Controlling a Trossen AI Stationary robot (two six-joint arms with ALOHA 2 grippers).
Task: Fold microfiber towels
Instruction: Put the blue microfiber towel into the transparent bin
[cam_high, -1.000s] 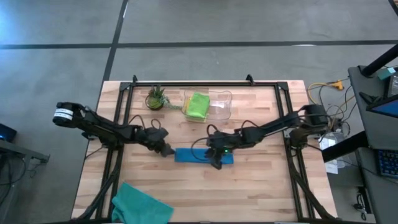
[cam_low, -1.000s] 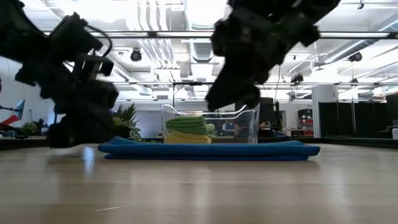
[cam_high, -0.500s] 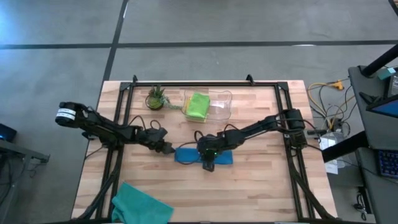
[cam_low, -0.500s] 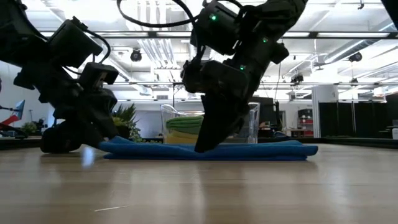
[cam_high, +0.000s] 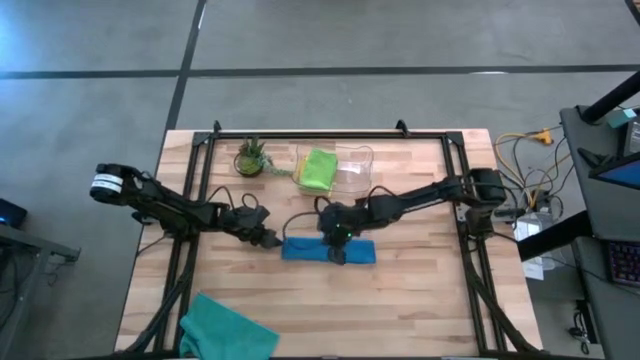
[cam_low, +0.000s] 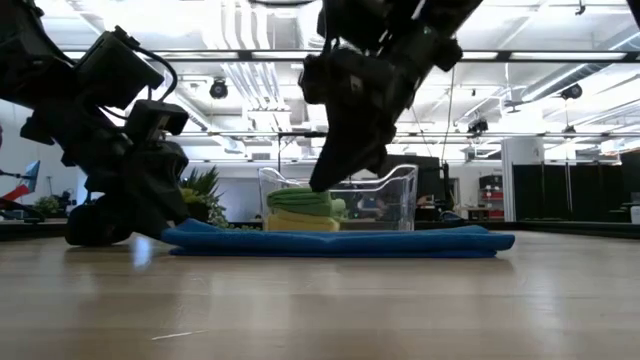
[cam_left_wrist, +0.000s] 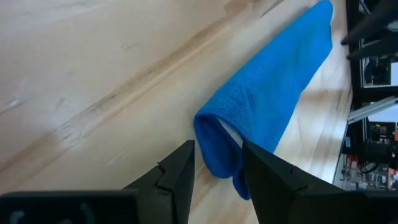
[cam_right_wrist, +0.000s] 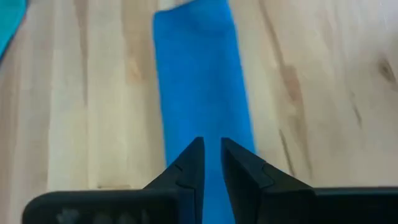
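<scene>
Lime towel (cam_high: 318, 168) (atop yellow) fills the bin (cam_high: 355, 172); only the left gripper's fingers apart at the blue towel (cam_high: 328, 250).

Bare table (cam_high: 420, 300) lay open from 3 to 6 o'clock of the folded blue towel (cam_high: 328, 250). At its 9 o'clock end the left gripper (cam_high: 268, 238) blocked approach; the right gripper (cam_high: 338, 252) hung over its middle. The clear bin (cam_high: 358, 172) and plant (cam_high: 250, 157) stood near 12, the teal towel (cam_high: 225, 327) at 7

High cam looks straight down, low cam level; both share blue towel (cam_high: 328, 250)
</scene>
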